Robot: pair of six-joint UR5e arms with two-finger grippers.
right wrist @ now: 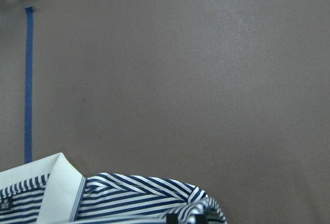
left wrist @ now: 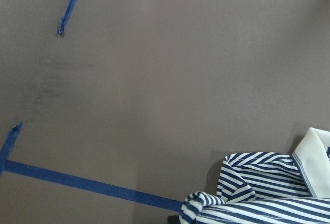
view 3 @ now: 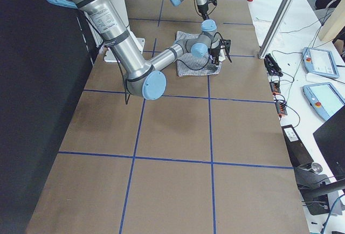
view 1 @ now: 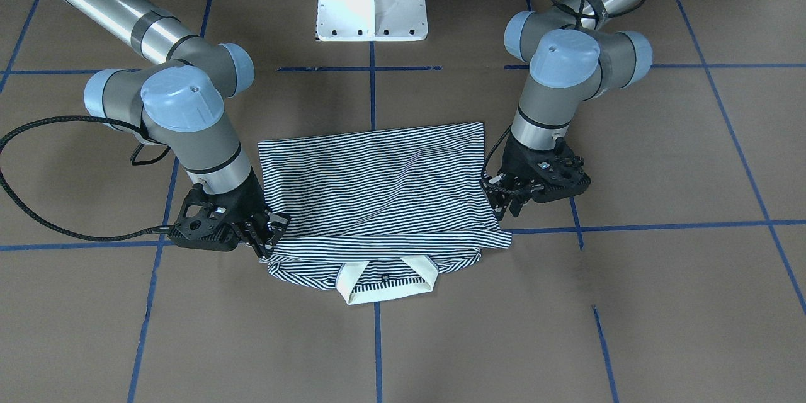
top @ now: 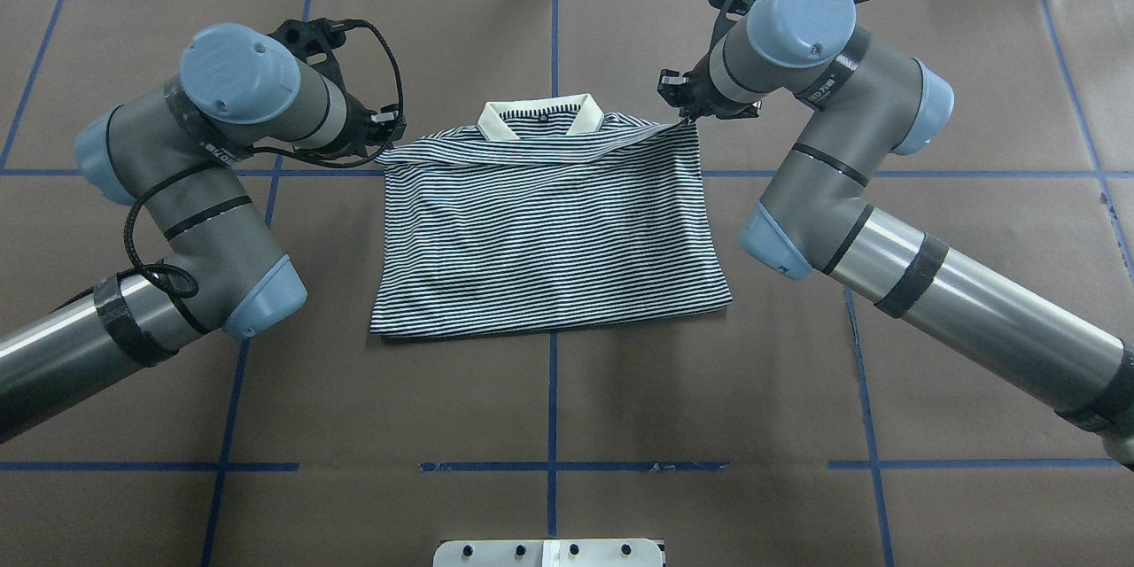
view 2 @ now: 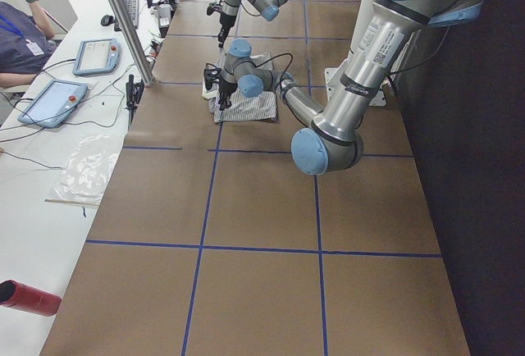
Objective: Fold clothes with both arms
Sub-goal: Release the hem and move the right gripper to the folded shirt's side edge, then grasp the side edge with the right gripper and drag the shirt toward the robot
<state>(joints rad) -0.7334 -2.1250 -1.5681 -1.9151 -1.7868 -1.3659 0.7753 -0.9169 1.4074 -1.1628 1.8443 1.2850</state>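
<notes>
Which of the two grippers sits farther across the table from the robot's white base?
The right gripper: it reaches the blue tape line beside the polo shirt, while the left gripper stops short of that line.

Polo shirt (top: pixel 549 239) thin navy-and-white stripes, collar (top: pixel 494 120) cream; tabletop (top: pixel 709 390) brown, gridded with blue tape (top: pixel 552 390); pedestal base (view 1: pixel 371 0) white
</notes>
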